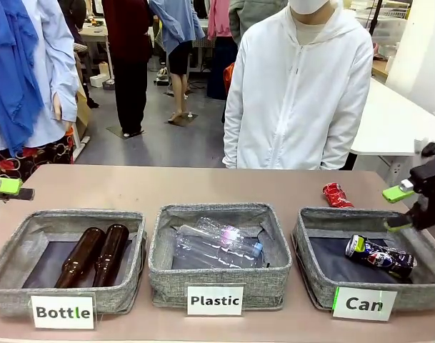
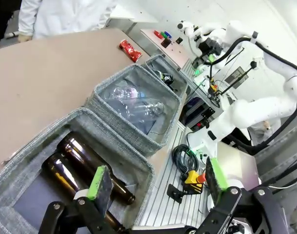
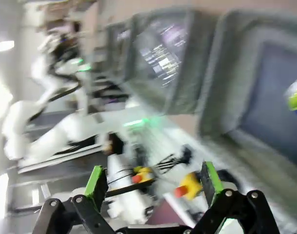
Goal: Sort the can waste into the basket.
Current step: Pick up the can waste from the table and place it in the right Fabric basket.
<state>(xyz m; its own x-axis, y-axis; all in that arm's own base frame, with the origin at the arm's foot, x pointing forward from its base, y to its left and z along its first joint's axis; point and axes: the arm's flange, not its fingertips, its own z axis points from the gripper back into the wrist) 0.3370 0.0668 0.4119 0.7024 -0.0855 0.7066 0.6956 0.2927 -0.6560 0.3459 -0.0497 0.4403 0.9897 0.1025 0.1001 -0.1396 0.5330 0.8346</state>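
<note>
- Three square grey fabric baskets stand in a row along the near edge of the table, each with a white label on its front.
- The left basket, labelled "Bottle", holds two brown glass bottles lying side by side, touching.
- The middle basket, labelled "Plastic", holds clear plastic bottles; they overlap, so an exact count cannot be told.
- The right basket, labelled "Can", holds one crushed dark blue-black can with a yellow-green end, lying on the dark floor toward the right side.
- A second crushed can, shiny red, lies on the bare table just behind the "Can" basket, outside it.
- The left gripper is at the table's far left edge, its green-padded fingers spread apart and holding nothing.
- The right gripper hangs above the right rim of the "Can" basket, fingers apart and empty; its own wrist picture is blurred.
- One person in a white jacket stands at the far side.
</note>
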